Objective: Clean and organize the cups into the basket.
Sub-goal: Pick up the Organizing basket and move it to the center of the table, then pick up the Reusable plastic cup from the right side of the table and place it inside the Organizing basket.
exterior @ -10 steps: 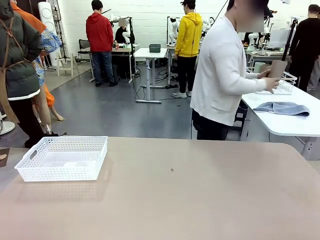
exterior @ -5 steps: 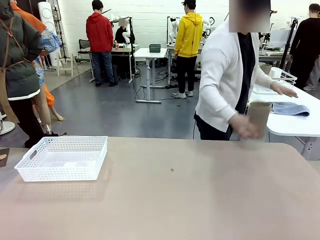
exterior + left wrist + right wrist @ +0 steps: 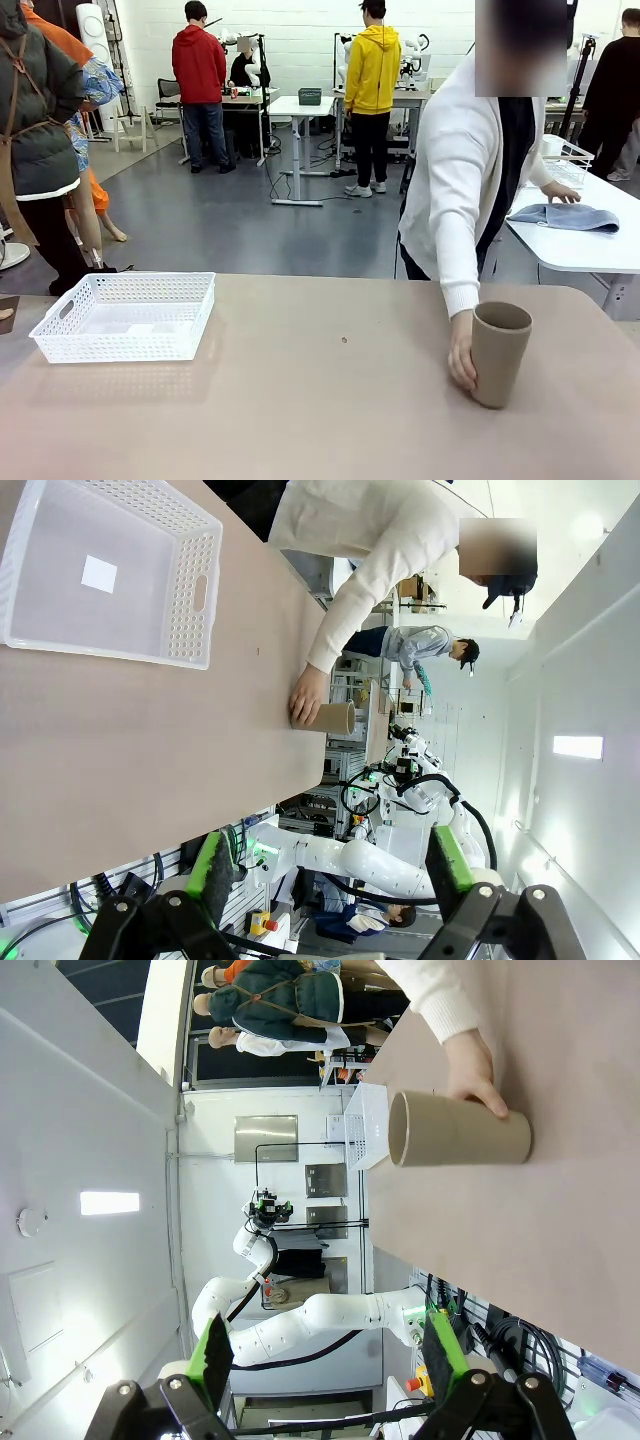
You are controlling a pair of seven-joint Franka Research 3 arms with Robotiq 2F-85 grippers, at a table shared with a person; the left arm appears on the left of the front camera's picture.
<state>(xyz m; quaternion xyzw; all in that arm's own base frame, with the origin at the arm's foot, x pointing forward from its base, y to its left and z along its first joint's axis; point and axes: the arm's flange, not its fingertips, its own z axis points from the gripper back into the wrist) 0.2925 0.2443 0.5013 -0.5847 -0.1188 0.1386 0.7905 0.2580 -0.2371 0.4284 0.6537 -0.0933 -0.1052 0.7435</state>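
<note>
Leftmost, the white basket [image 3: 125,315] is sitting near the surface's [image 3: 330,420] left edge. The left wrist cam is peeking inside it and catching a pale square on its floor. The left claw [image 3: 332,865] is hanging wide open, gripping nothing. Over on the right, a person's hand [image 3: 461,352] is wrapping around an upright tan cup [image 3: 499,352], with the fingers partly hidden behind it. The right claw [image 3: 326,1350] is gaping empty too, well apart from the cup.

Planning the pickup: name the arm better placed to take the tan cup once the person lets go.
Right, probably. The tall tan matte cup stands upright on the robot's right side, the person's hand on it; the right arm's fingers are open. The white mesh plastic basket sits far left.
</note>
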